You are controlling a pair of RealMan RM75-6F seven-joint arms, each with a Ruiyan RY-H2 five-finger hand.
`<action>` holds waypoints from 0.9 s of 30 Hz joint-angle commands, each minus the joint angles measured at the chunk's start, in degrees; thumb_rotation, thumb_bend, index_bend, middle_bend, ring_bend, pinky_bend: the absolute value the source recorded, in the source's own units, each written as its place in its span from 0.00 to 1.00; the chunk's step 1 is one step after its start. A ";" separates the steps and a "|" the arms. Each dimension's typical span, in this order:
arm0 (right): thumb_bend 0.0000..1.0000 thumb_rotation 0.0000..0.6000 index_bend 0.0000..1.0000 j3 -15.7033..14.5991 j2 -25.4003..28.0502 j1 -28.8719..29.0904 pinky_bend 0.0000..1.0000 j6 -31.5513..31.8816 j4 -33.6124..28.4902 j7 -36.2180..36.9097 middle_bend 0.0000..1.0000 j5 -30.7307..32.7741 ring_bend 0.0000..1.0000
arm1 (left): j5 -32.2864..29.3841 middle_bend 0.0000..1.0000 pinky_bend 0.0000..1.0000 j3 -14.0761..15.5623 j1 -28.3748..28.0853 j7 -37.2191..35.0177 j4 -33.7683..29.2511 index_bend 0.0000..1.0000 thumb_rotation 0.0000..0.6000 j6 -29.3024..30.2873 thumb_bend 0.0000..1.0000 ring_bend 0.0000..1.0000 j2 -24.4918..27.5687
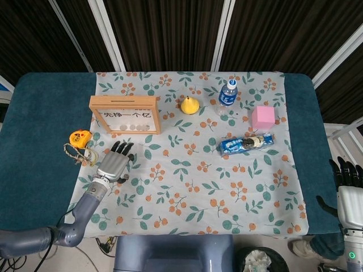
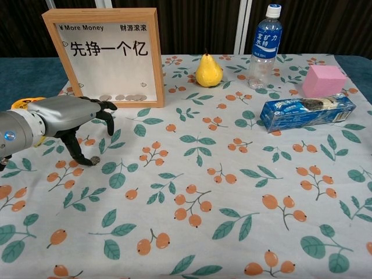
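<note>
- Grey metal left hand (image 2: 67,116) rests palm-down on the floral cloth, thumb tip touching a small round silver coin (image 2: 94,159) lying flat just below its curled fingers; nothing is clamped.
- Ahead of the fingers stands the wooden-framed coin box with a glass front (image 2: 110,52), near, with bare cloth between.
- Outside the wrist lies a yellow tape measure (image 1: 80,138).
- Right hand (image 1: 347,184) hangs off the table edge, well apart, fingers spread.

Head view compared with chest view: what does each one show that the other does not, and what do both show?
Only the head view shows the right hand beside the table and the full tape measure. Both views show a coin at the left hand's fingertips. Both show the wooden frame, pear, bottle, pink block and cookie pack.
</note>
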 commanded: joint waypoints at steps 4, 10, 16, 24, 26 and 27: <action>0.30 1.00 0.08 0.07 -0.06 0.02 0.00 0.11 0.10 -0.29 0.00 0.03 0.00 | -0.27 0.00 0.00 0.52 -0.12 0.26 0.38 0.36 1.00 -0.41 0.08 0.00 -0.26; 0.30 1.00 0.08 0.10 -0.14 0.05 0.00 0.10 0.13 -0.32 0.00 0.05 0.00 | 0.15 0.00 0.00 1.02 -0.01 0.13 0.64 0.39 1.00 -0.24 0.08 0.00 -0.41; 0.30 1.00 0.08 0.09 -0.10 0.02 0.00 0.06 0.06 -0.16 0.00 0.10 0.00 | 0.83 0.00 0.00 1.41 0.06 0.02 0.85 0.44 1.00 -0.08 0.10 0.00 -0.49; 0.30 1.00 0.08 0.02 0.01 0.02 0.00 -0.17 -0.05 0.03 0.00 0.21 0.00 | 0.53 0.00 0.00 2.05 0.07 0.07 1.08 0.51 1.00 -1.01 0.14 0.00 -0.30; 0.30 1.00 0.08 0.01 0.07 0.03 0.00 -0.26 -0.13 -0.07 0.00 0.30 0.00 | 0.07 0.00 0.00 2.20 -0.11 0.42 0.92 0.51 1.00 -1.52 0.14 0.00 -0.07; 0.30 1.00 0.08 0.02 0.09 0.03 0.00 -0.30 -0.19 -0.07 0.00 0.36 0.00 | -0.10 0.00 0.00 2.22 -0.18 0.58 0.83 0.51 1.00 -1.63 0.14 0.00 0.00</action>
